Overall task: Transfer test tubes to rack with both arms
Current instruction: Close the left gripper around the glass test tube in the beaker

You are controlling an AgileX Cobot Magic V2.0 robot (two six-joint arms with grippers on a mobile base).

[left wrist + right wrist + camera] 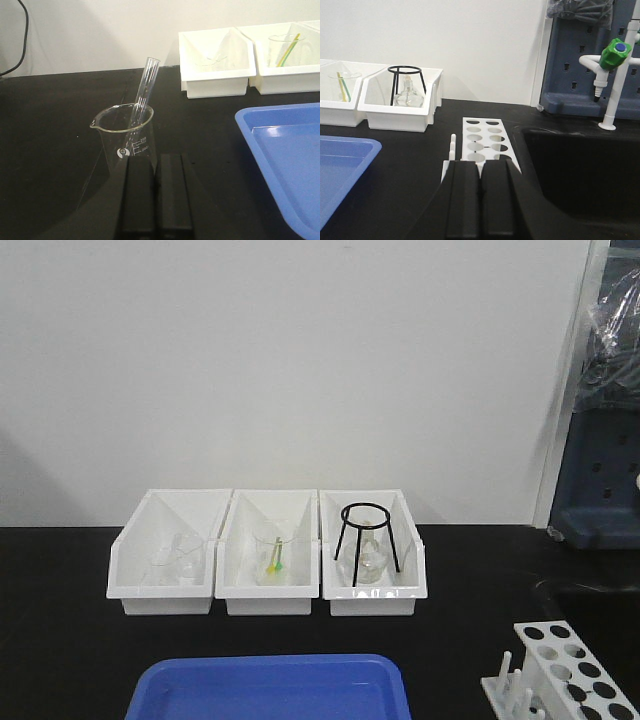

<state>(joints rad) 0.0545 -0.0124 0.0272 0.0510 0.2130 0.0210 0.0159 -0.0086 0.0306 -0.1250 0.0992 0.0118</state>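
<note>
A clear test tube (145, 89) leans in a glass beaker (124, 135) on the black bench. Just in front of that beaker my left gripper (155, 159) is shut, with nothing between its jaws. The white rack (483, 136) with round holes and side pegs stands in front of my right gripper (480, 166), which is also shut and empty. In the front view the rack (572, 668) shows at the lower right corner, and all its visible holes are empty. Neither arm shows in the front view.
Three white bins (268, 552) line the back wall: one holds glassware, one a beaker with yellow-green sticks (273, 559), one a black tripod (367, 540) over a flask. A blue tray (270, 687) lies at the front. A black sink (580, 165) and green-capped tap (612, 55) are right of the rack.
</note>
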